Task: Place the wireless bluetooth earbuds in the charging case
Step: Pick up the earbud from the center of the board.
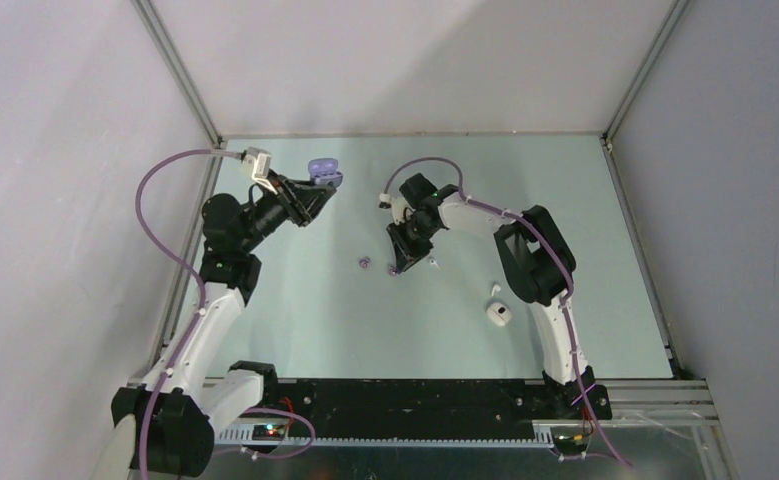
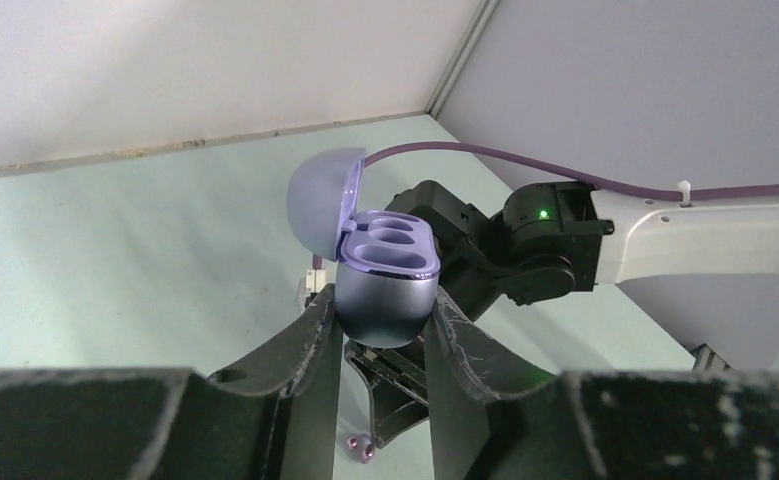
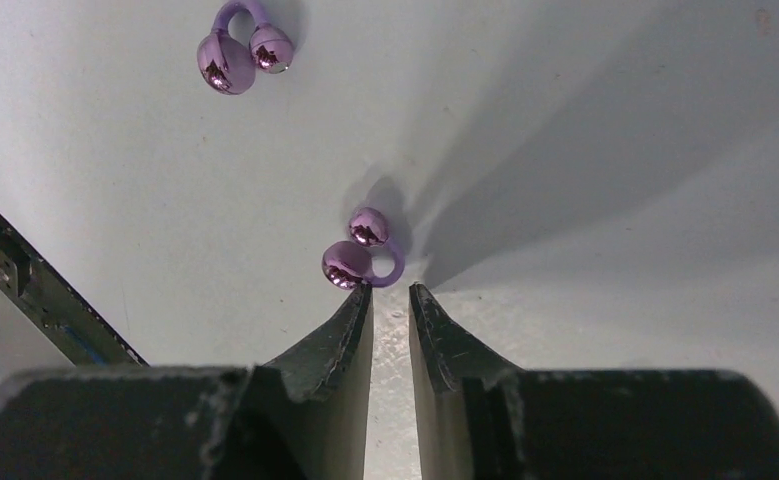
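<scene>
My left gripper [image 1: 315, 192] is shut on an open pale purple charging case [image 1: 325, 170] and holds it above the table's far left. In the left wrist view the case [image 2: 385, 275] sits between the fingers [image 2: 310, 340], lid up, with two empty wells. My right gripper [image 1: 401, 264] is low at the table's middle, its jaws a narrow gap apart and empty. One purple earbud [image 3: 360, 252] lies just beyond its left fingertip [image 3: 360, 305], touching it. A second purple earbud [image 3: 240, 50] lies further left, and also shows in the top view [image 1: 364, 263].
A white rounded case-like object [image 1: 500, 314] and a tiny white piece [image 1: 495, 289] lie right of the middle, near the right arm. Another small white bit [image 1: 432, 262] lies beside the right gripper. Walls enclose the pale green table [image 1: 295, 320].
</scene>
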`<control>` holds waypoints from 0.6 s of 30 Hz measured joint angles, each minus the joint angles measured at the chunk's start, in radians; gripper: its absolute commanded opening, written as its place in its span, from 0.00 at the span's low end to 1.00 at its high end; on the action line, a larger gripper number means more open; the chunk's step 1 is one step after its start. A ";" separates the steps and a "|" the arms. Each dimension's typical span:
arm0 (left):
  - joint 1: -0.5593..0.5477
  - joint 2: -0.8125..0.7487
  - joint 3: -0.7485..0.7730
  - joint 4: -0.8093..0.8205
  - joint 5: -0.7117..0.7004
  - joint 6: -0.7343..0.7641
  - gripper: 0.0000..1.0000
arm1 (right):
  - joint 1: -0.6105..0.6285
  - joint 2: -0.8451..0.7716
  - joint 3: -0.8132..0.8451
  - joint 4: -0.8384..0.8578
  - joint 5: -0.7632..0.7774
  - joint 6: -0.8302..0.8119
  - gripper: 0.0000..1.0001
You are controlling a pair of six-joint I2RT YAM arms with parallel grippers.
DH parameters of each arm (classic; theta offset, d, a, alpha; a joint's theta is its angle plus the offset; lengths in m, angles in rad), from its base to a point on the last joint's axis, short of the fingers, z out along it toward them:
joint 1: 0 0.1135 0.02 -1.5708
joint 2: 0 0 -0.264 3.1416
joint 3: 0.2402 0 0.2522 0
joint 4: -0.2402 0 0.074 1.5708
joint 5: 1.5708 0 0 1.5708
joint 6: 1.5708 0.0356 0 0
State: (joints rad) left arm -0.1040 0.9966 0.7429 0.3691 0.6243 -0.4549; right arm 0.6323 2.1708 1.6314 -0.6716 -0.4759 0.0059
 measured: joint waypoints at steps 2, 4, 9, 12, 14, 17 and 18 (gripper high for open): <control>0.003 -0.003 -0.009 -0.005 -0.003 0.000 0.00 | 0.010 0.008 0.003 0.000 0.010 0.015 0.25; 0.005 -0.006 -0.011 -0.014 -0.006 0.000 0.00 | 0.015 0.016 0.013 0.000 0.017 0.029 0.25; 0.010 -0.015 -0.011 -0.015 -0.016 0.000 0.00 | 0.020 0.028 0.032 0.007 0.032 0.058 0.26; 0.012 -0.017 -0.011 -0.015 -0.018 0.000 0.00 | 0.020 0.029 0.035 0.011 0.039 0.075 0.26; 0.013 -0.017 -0.013 -0.015 -0.019 0.000 0.00 | 0.019 0.029 0.036 0.012 0.045 0.091 0.27; 0.013 -0.018 -0.019 -0.017 -0.019 0.000 0.00 | 0.018 0.030 0.039 0.012 0.054 0.108 0.27; 0.013 -0.018 -0.022 -0.018 -0.019 -0.001 0.00 | 0.018 0.030 0.041 0.011 0.059 0.113 0.28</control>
State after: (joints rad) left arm -0.0910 0.9791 0.7208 0.3508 0.6048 -0.4557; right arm 0.6506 2.2005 1.6726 -0.6601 -0.4168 0.1184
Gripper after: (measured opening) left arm 0.351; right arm 0.269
